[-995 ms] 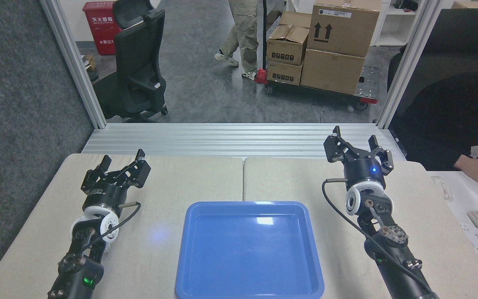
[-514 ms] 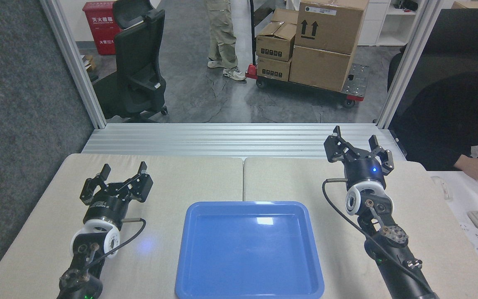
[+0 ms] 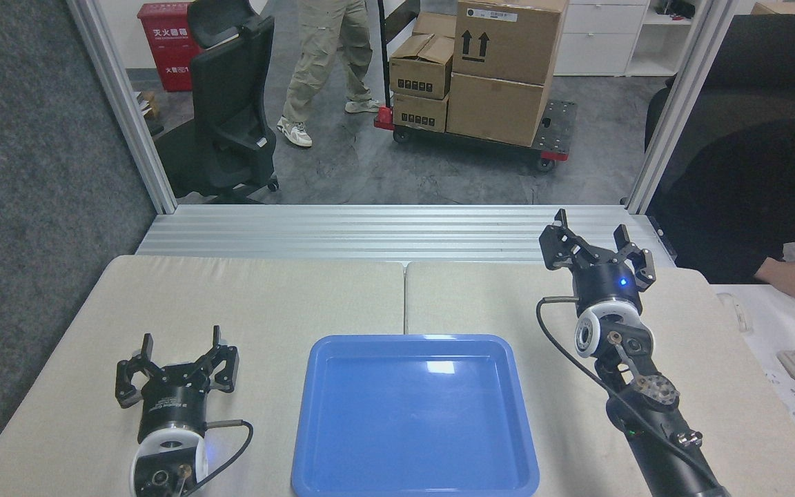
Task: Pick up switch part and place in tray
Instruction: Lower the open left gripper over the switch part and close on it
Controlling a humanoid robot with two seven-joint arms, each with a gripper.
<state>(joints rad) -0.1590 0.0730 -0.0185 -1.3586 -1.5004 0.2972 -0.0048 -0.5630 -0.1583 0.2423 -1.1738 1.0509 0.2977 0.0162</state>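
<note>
The main risk, as I judge it, is a search with no target: the switch part shows nowhere on the bench [image 3: 342, 297] or in the blue tray [image 3: 414, 414] (which sits bare at 6 o'clock), so either arm could close on nothing or nudge the tray while hunting for so tiny a piece. The left tool [image 3: 180, 355] hovers low over the bench at 8 o'clock just beside the tray, pointing away from me with fingers spread wide and nothing held. The right tool [image 3: 596, 243] stands raised at 2 o'clock on its upright arm, likewise wide open and empty.
</note>
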